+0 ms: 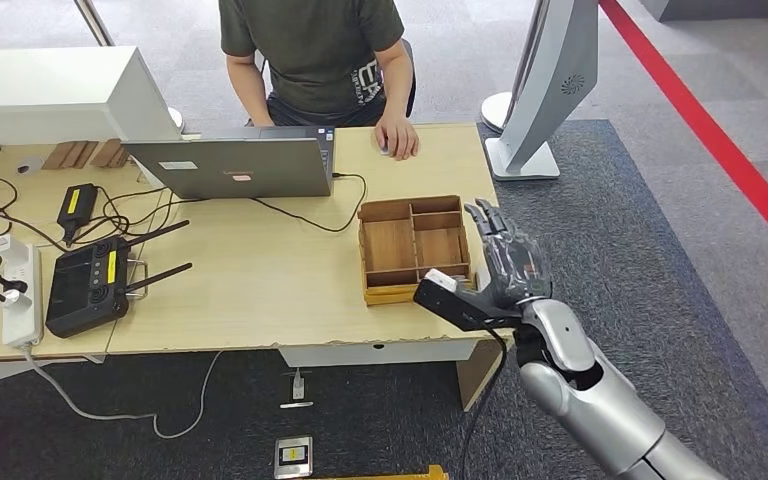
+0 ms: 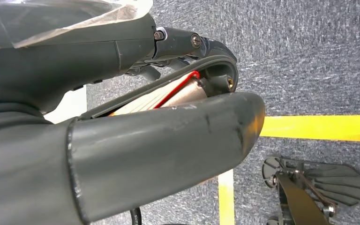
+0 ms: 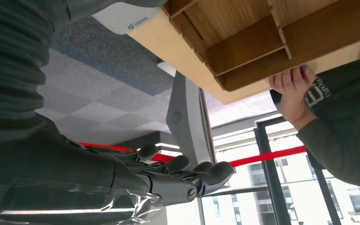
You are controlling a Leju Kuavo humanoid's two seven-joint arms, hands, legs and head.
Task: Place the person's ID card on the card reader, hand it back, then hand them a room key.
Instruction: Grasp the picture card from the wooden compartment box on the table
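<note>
The right hand (image 1: 505, 262) is hovering with fingers extended at the wooden tray (image 1: 415, 249)'s right edge, off the table (image 1: 260, 290)'s corner. The open laptop (image 1: 235, 165) is blocking the far side. The person's hand (image 1: 397, 136) is resting beyond the tray. Bare tabletop is lying between the tray and the black controller (image 1: 88, 285).

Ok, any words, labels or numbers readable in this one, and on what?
Nothing reads in full.
Person's dark shirt: white print, seemingly starting with a large "E", the rest creased and blurred.
Laptop: two pale stickers, too small.
Black antenna device: yellow label, too small.
Small black box: yellow label, too small.
Floor plate: yellow label, blurred.
White card: small logo print, unreadable.
</note>
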